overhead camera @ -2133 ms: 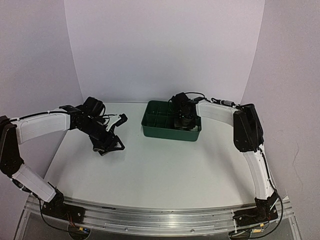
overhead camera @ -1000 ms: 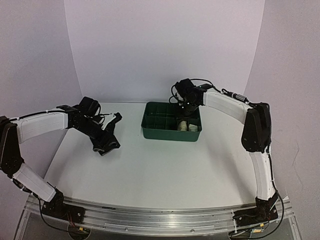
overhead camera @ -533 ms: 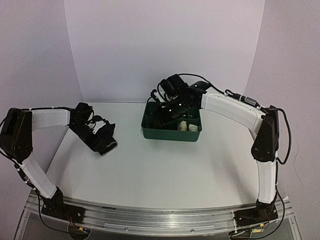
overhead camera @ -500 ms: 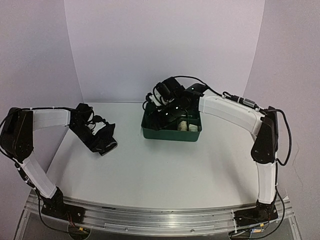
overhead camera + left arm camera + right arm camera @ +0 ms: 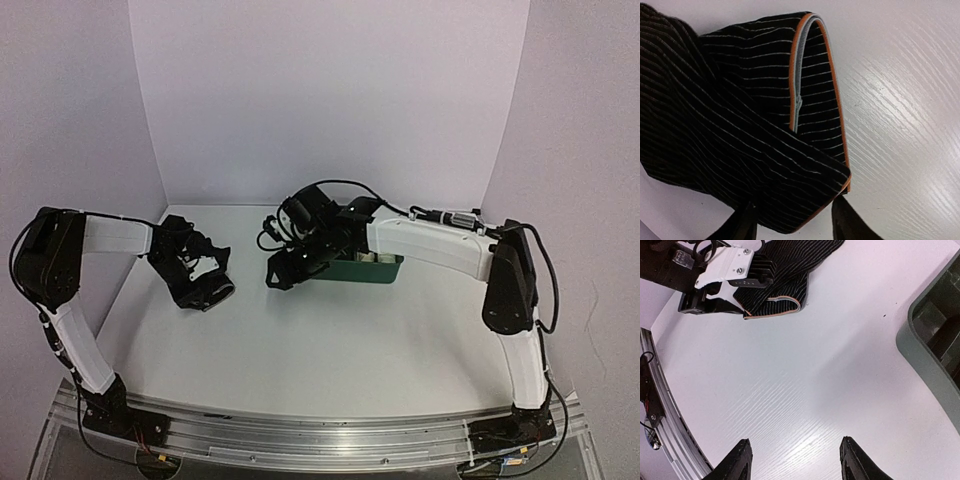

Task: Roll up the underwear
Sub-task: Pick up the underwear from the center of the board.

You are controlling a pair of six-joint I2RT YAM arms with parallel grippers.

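Left tool [image 5: 793,210] astride black underwear [image 5: 740,125] — right tool [image 5: 795,441] spread, empty

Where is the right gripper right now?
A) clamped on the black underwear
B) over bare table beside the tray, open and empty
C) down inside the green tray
B: the right gripper hangs over the table with its fingers apart and nothing between them. The green tray is off to one side and the black underwear lies farther off.

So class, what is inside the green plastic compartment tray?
Pale lumps show at the green plastic compartment tray's right end; the right wrist view shows only dark compartments. The right arm covers the rest.
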